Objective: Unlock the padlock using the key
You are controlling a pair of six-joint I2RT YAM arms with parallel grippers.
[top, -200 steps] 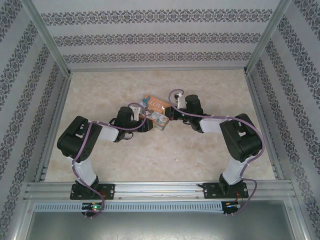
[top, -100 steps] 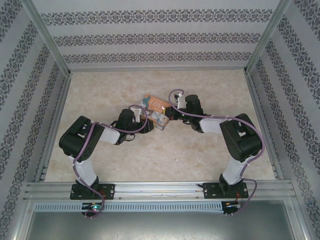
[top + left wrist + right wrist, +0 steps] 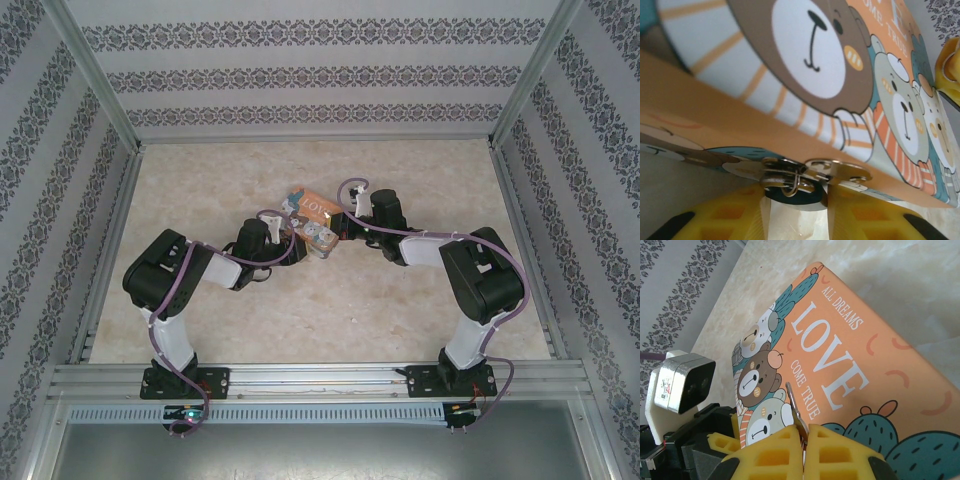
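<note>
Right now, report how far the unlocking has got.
Done: the right gripper is shut on the key, blade sticking out ahead. In hand: the left gripper straddles the padlock, which hangs at the hasp of the tin; whether it grips yet is unclear. Left: the key is not at the padlock, so inserting it, turning it and opening the lock all remain.

Left hand [image 3: 796,212] narrower, nearer tin [image 3: 815,60]

tin [image 3: 315,208] hemmed by left pincer [image 3: 299,244], right pincer [image 3: 338,227]; table [image 3: 400,170] beyond open
</note>
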